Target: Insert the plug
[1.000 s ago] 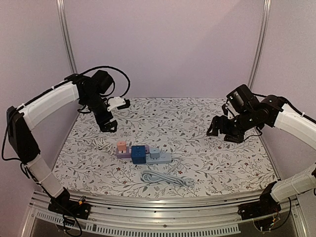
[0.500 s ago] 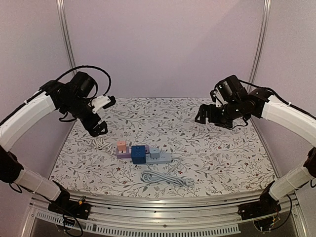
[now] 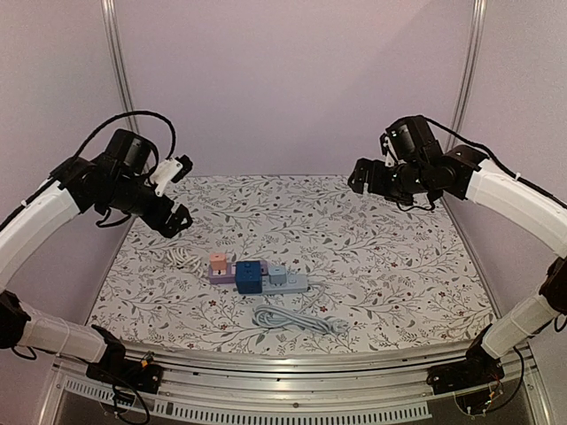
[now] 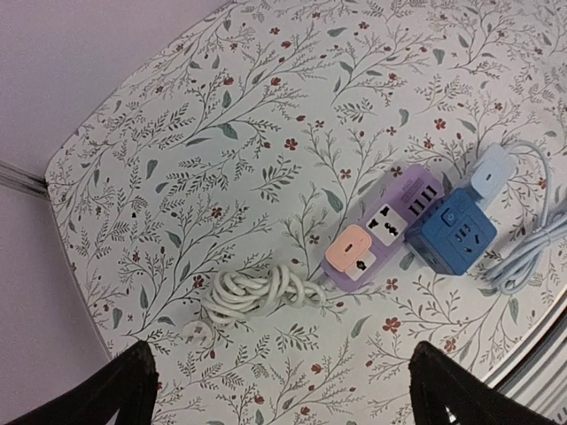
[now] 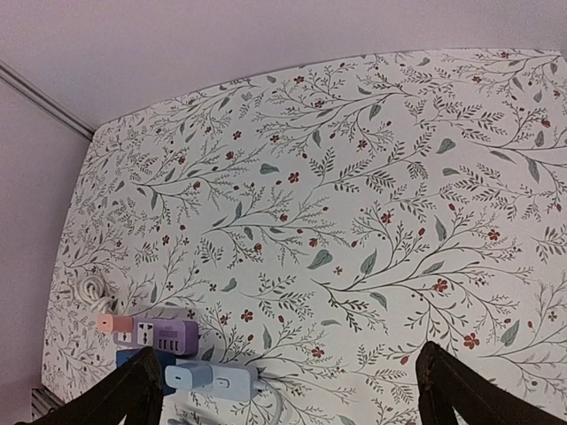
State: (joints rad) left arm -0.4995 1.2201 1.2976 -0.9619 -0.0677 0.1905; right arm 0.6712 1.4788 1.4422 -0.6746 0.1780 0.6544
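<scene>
Clearly L claw (image 4: 282,394) & R claw (image 5: 288,390) spread, plug (image 4: 197,333) well below L claw, untouched.

We saw two arms of the same build. The left arm (image 3: 40,212) wore white shells over its long links, with black housings at the joints. A black cable (image 3: 133,116) looped over its wrist, and a small white block (image 3: 170,168) sat beside that wrist. The right arm (image 3: 512,190) had the same white shells and black joints. Both bases (image 3: 124,374) were black, with thin wires trailing. The left fingers (image 4: 115,390) and right fingers (image 5: 124,398) were matte black wedges.
</scene>
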